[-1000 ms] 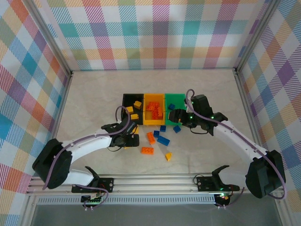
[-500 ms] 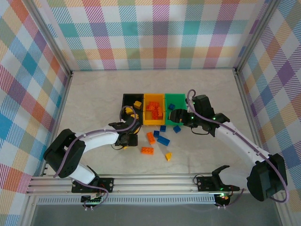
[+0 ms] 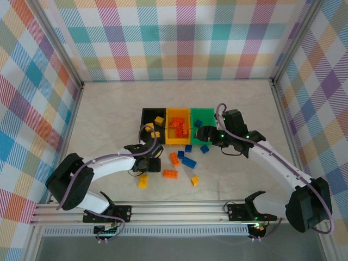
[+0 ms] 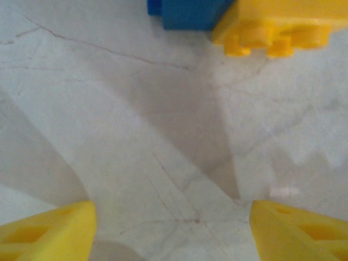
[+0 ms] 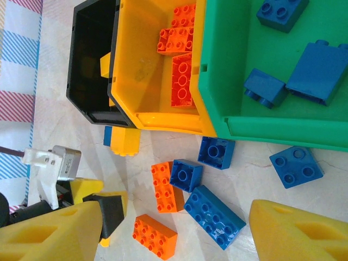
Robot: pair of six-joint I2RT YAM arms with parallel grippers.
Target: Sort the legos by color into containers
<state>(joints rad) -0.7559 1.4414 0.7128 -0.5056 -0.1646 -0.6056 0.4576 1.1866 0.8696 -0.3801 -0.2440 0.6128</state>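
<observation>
Three bins stand side by side: black (image 3: 147,113), orange-yellow (image 3: 169,140) and green (image 3: 202,113). Orange legos (image 5: 181,81) lie in the orange-yellow bin (image 5: 141,70), blue ones (image 5: 318,70) in the green bin (image 5: 228,65), and yellow ones (image 3: 158,119) in the black bin. Loose on the table are orange bricks (image 3: 174,159), blue bricks (image 3: 188,162) and two yellow bricks (image 3: 143,181). My left gripper (image 3: 152,157) (image 4: 171,217) is open over bare table, a yellow brick (image 4: 277,27) ahead of it. My right gripper (image 3: 202,133) (image 5: 179,234) hangs open above the front part of the green bin.
A yellow brick joined to a blue one (image 5: 124,142) sits against the front of the black bin (image 5: 89,81). Checked walls enclose the table on three sides. Bare tabletop (image 3: 109,114) stretches left of the bins and behind them.
A yellow brick now lies on the table just in front of the left gripper, where none lay before. The left wrist shifted slightly. The right arm has not moved.
</observation>
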